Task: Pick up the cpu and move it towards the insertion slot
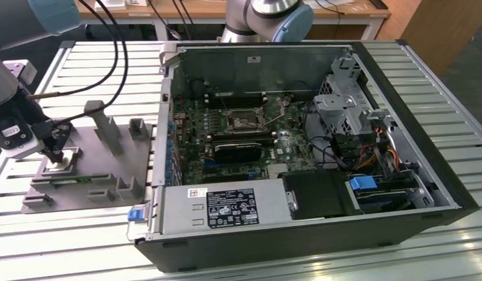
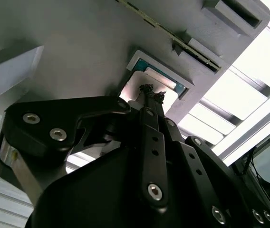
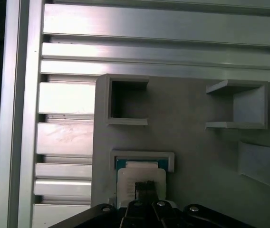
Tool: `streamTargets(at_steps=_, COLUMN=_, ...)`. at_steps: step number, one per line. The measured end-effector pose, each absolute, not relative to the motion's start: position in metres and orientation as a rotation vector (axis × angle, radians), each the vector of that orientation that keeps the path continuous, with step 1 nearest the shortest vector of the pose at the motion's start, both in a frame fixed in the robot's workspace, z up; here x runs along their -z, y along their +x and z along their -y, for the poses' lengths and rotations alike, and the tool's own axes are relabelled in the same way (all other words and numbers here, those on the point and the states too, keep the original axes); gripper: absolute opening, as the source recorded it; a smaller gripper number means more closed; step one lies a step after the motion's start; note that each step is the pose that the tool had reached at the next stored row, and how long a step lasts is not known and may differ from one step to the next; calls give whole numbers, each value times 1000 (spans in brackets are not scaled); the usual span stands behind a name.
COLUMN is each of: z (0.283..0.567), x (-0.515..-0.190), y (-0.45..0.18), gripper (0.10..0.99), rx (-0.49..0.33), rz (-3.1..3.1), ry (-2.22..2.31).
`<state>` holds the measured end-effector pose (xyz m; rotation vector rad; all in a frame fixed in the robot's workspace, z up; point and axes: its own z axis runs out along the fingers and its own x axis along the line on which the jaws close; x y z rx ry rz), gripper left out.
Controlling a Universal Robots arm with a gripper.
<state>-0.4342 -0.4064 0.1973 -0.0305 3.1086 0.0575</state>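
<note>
Reaching down at the exterior view's left, the black gripper [image 1: 54, 154] has its fingers drawn together, tips on the small flat silvery-grey cpu [image 1: 61, 165], which is seated in a recess of the grey plastic tray [image 1: 93, 199]. Unlifted, I judge; the shiny-framed square insertion slot [image 1: 245, 121] lies well apart to the right — the carry remains.
</note>
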Motion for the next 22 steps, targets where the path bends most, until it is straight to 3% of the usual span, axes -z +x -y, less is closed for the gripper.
streamTargets(at_steps=8, z=406, x=-197, y=-435, gripper=110, rx=-57, rz=-3109, ry=-31)
streamTargets(at_steps=10, z=406, x=-197, y=-435, gripper=231, rx=-57, rz=-3109, ry=-31)
streamTargets(at_steps=13, z=406, x=-197, y=-435, gripper=290, rx=-57, rz=-3109, ry=-31)
streamTargets(at_steps=16, z=406, x=-197, y=-435, gripper=467, rx=-57, rz=-3109, ry=-31)
streamTargets(at_steps=21, z=406, x=-197, y=-435, gripper=580, rx=-58, rz=-3109, ry=-31)
streamTargets(at_steps=22, z=406, x=-197, y=-435, gripper=647, rx=-58, rz=-3109, ry=-31)
